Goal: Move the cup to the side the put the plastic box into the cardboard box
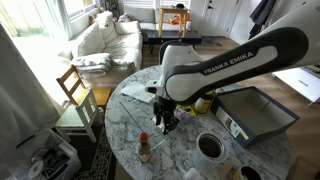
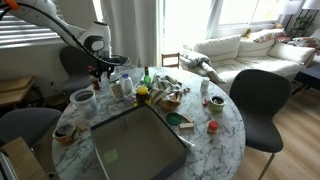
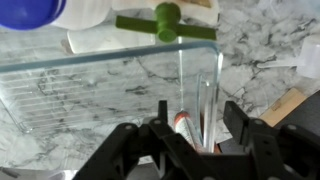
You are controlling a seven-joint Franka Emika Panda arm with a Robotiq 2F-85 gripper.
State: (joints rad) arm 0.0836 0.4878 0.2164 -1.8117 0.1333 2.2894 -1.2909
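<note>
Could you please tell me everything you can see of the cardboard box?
The cardboard box is large, shallow and rectangular, with low walls, a tan inside and a white label on one long side. It lies flat, open-topped, on the marble table, with nothing visible inside. The gripper is not touching it.

Pincer (image 1: 165, 124) above marble table (image 1: 128, 112), cup (image 1: 210, 146) nearby

Sunlit windows (image 2: 240, 15), white sofa (image 2: 240, 48), dark chair (image 2: 262, 95), seemingly wooden floor (image 2: 300, 135)
</note>
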